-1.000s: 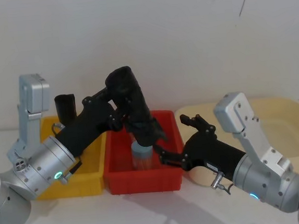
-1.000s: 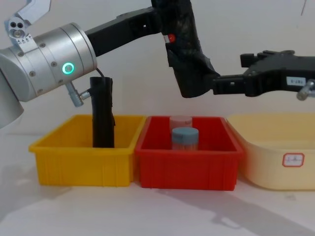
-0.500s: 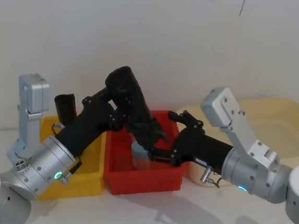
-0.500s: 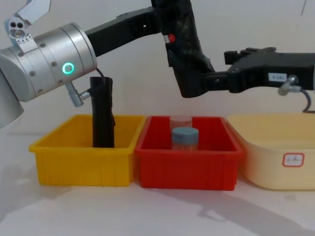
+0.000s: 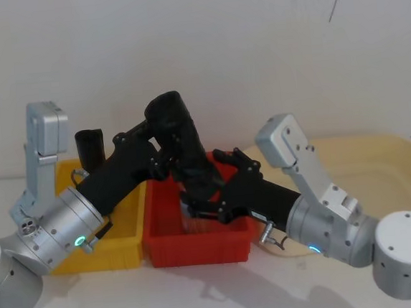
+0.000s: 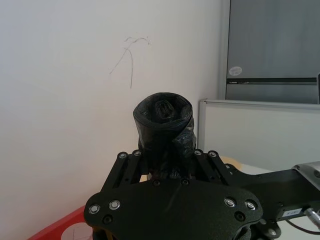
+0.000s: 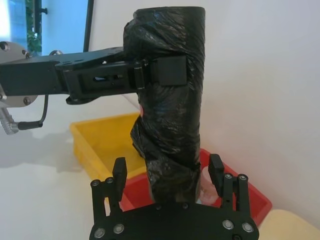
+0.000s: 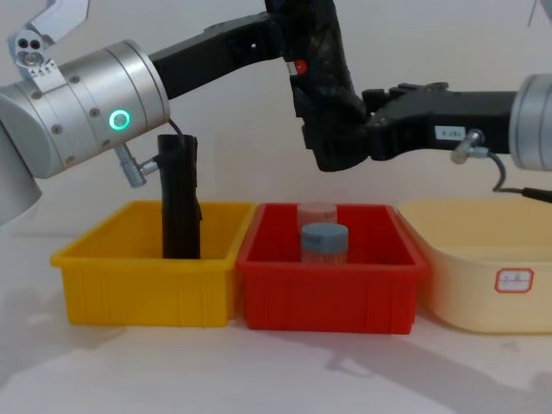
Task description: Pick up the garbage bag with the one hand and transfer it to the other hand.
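Clamps the garbage bag point(image 8: 326, 99) near its top in the left gripper point(image 5: 163, 152), jaws shut tight on it, roughly upright above the red bin point(image 8: 328, 285). Straddles the bag's lower end with the right gripper point(image 7: 167, 172), jaws spread wide, a gap either side.

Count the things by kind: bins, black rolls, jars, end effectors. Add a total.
Bins: 3 (yellow bin, red bin, cream bin)
Black rolls: 2 (garbage bag, slimmer roll)
Jars: 2 (blue-lidded jar, clear jar)
End effectors: 2 (left end effector, right end effector)
Total: 9
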